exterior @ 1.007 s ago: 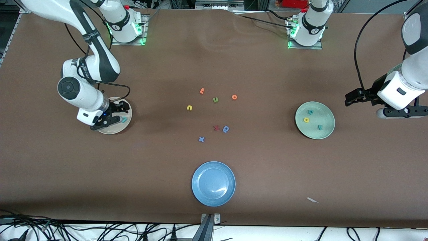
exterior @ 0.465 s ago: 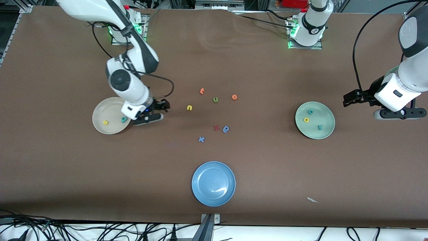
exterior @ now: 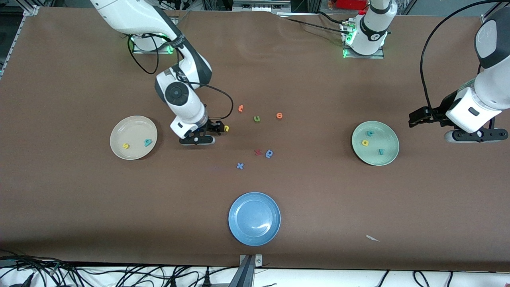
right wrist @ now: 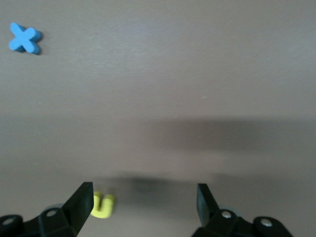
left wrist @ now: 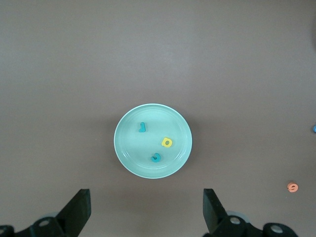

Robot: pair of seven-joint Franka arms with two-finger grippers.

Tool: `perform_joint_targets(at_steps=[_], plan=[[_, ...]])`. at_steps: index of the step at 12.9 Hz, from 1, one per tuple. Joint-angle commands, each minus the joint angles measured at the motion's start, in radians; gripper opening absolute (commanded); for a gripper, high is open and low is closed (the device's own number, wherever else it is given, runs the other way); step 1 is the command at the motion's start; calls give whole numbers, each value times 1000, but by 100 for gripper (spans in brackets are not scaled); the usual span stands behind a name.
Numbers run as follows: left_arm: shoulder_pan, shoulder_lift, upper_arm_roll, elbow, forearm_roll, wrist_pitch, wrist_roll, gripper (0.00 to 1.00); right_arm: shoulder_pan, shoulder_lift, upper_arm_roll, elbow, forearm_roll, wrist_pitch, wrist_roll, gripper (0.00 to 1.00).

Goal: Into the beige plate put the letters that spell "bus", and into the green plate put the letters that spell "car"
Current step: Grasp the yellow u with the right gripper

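Yellow u (exterior: 226, 128): lies on the bare bench near its middle, just beside the right hand; in the right wrist view (right wrist: 102, 205) it sits between the two fingertips, close to the left one.
Yellow s (exterior: 126, 146): in the beige plate (exterior: 119, 128), toward the right arm's end of the bench.
Teal b (exterior: 148, 142): in the same plate, beside the s and apart from it.
Car letters: teal c (exterior: 370, 133), yellow a (exterior: 365, 142) and teal r (exterior: 381, 151) all lie in the green plate (exterior: 388, 133), spread apart, toward the left arm's end of the bench.
Right hand (exterior: 209, 133): low over the bench between the beige plate and the yellow u, fingers spread wide, nothing held between them.
Left hand (exterior: 418, 117): waits over bare bench beside the green plate, at the left arm's end; its fingers stand apart and hold nothing.
Spare letters: an orange pair (exterior: 240, 108), (exterior: 279, 115) and an olive u (exterior: 257, 118) lie farther from the front camera; a red letter (exterior: 257, 152), a blue round-bowled one (exterior: 269, 153) and a blue x (exterior: 240, 166) lie nearer.
Blue plate (exterior: 239, 205): nearest the front camera, with no letters in it.
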Motion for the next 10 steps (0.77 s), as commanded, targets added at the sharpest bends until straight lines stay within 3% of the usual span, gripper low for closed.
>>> perform_joint_targets(at_steps=[1,10], plan=[[-7,-10,2,-11,-19,10,24,99,64,48,-22,74,3,-3,104,93],[-7,-12,1,-14,-19,7,24,99,154,101,-65,91,-6,6,214,91]])
